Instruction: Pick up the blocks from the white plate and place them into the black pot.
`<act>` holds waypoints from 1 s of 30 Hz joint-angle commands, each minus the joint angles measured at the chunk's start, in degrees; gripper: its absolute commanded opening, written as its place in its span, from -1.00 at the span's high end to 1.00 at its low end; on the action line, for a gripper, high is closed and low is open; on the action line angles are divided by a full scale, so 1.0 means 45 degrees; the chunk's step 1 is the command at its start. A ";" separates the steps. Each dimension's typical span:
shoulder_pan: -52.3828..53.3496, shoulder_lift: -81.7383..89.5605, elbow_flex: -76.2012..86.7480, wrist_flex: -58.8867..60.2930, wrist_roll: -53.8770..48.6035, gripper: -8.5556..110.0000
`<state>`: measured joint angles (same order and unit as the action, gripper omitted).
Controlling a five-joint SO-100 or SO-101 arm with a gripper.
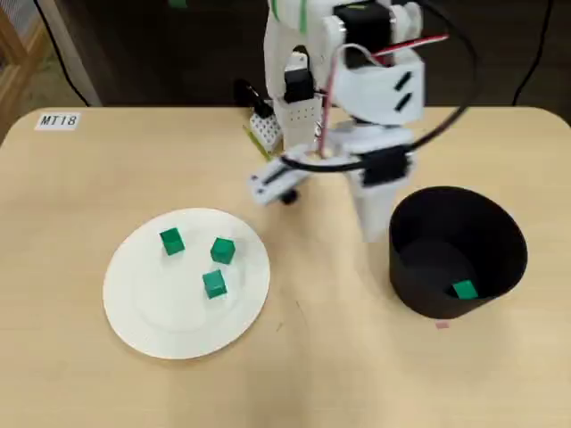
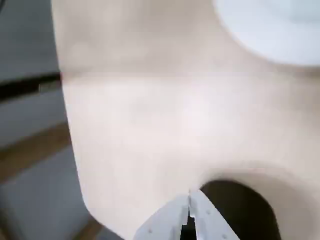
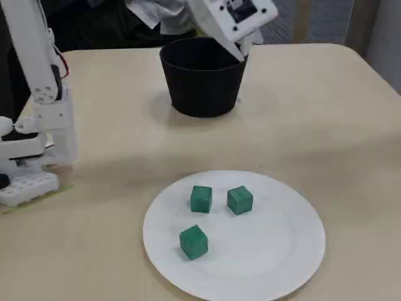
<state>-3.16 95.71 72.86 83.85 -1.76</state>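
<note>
The pale wooden counter (image 1: 294,357) is being seen from above, with a small label (image 1: 59,120) lying at its far left corner. The white arm (image 1: 303,80) is being held up over the counter, just beside the black pot (image 1: 457,234). The white plate (image 1: 147,308) is lying well apart from the pot, on the left in the overhead view. Three green blocks are sitting on the plate, apart from each other: one (image 1: 171,241), another (image 1: 223,251) and a third (image 1: 214,283). A fourth block (image 1: 464,290) is lying inside the pot, against its near wall. In the wrist view the jaws (image 2: 189,212) are being kept pressed together at the tips, with nothing between them, near the pot's rim
</note>
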 commanded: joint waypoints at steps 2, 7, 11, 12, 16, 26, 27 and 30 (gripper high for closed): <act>0.2969 0.0273 -0.0527 0.1484 0.1328 0.90; 0.5195 -0.0117 0.0117 0.2461 0.3320 0.90; 0.6133 -0.0117 0.1094 0.2480 0.4902 0.90; 0.6328 -0.0137 0.1289 0.2480 0.5215 0.90; 0.7227 -0.0391 0.1914 0.2480 0.5938 0.90; 0.8770 -0.0410 0.5273 -0.1230 0.5039 0.90; 0.8848 -0.0410 0.5547 -0.1582 0.5000 0.90; 0.8965 -0.0371 0.6113 -0.2676 0.4863 0.90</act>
<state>36.56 92.99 99.49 75.59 20.65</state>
